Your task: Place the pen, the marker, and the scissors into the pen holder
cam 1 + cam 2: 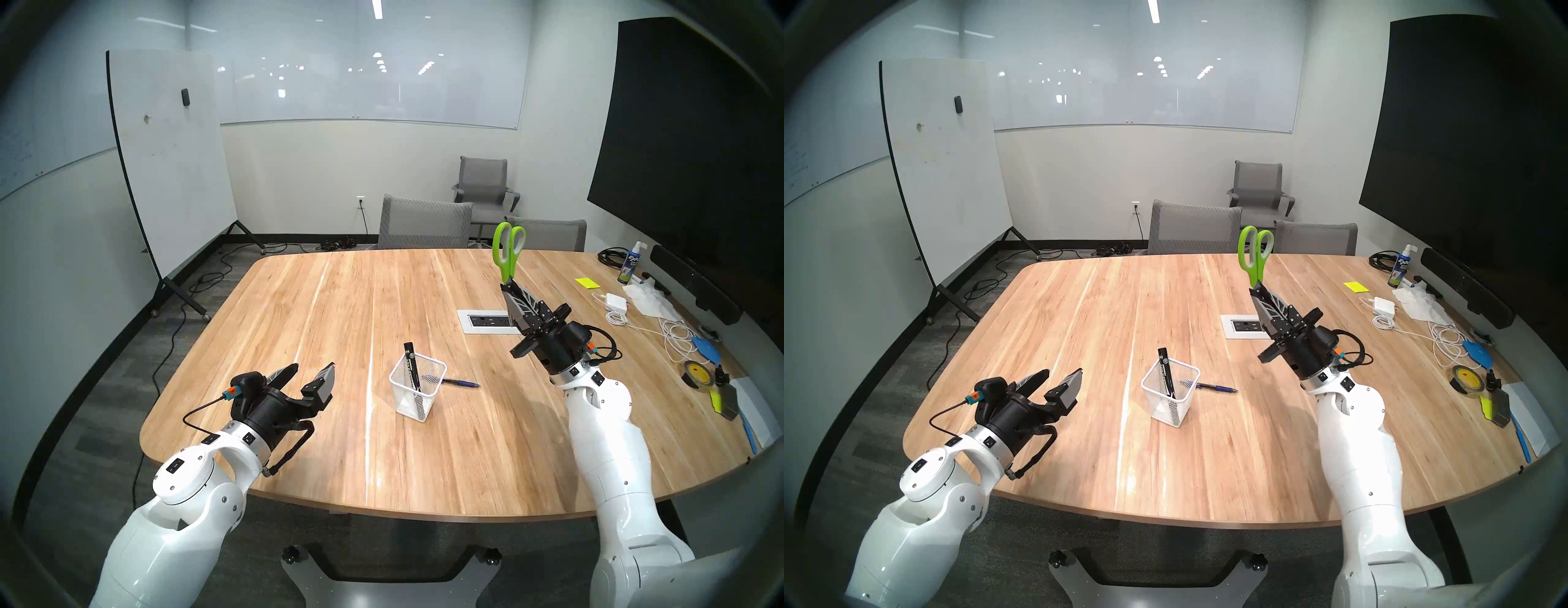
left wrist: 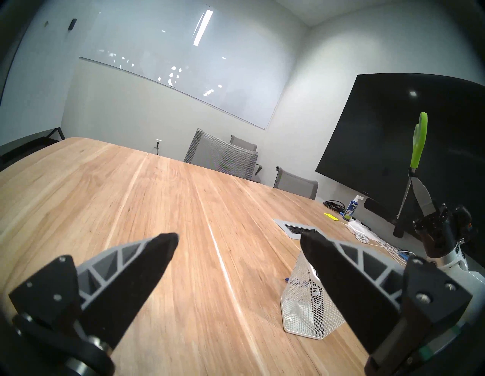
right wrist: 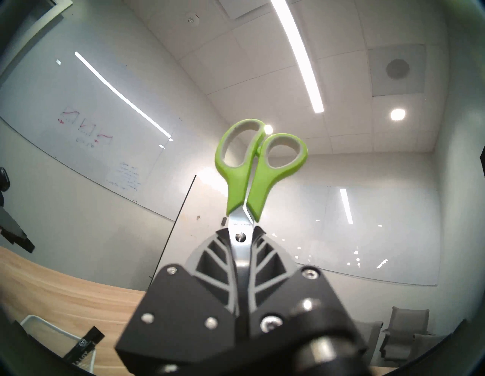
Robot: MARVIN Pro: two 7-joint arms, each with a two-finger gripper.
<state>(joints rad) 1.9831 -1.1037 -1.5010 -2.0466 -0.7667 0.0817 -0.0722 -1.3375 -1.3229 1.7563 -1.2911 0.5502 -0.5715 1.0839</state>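
Observation:
The white mesh pen holder (image 1: 418, 392) (image 1: 1170, 397) (image 2: 307, 307) stands mid-table with the black marker (image 1: 410, 365) (image 1: 1164, 369) (image 3: 86, 344) leaning inside it. Just right of the holder, the blue pen (image 1: 460, 383) (image 1: 1216, 387) lies flat on the table. My right gripper (image 1: 507, 288) (image 1: 1257, 293) (image 3: 241, 231) is raised right of and beyond the holder, shut on the blades of the scissors (image 1: 508, 250) (image 1: 1255, 254) (image 2: 418, 147) (image 3: 252, 168), green handles pointing up. My left gripper (image 1: 312, 373) (image 1: 1059, 378) (image 2: 238, 239) hovers open and empty left of the holder.
A power outlet panel (image 1: 483, 321) is set into the table beyond the holder. The table's right side carries a spray bottle (image 1: 628, 265), a charger with cables (image 1: 615, 301) and a tape roll (image 1: 698, 373). Grey chairs (image 1: 424, 225) line the far edge.

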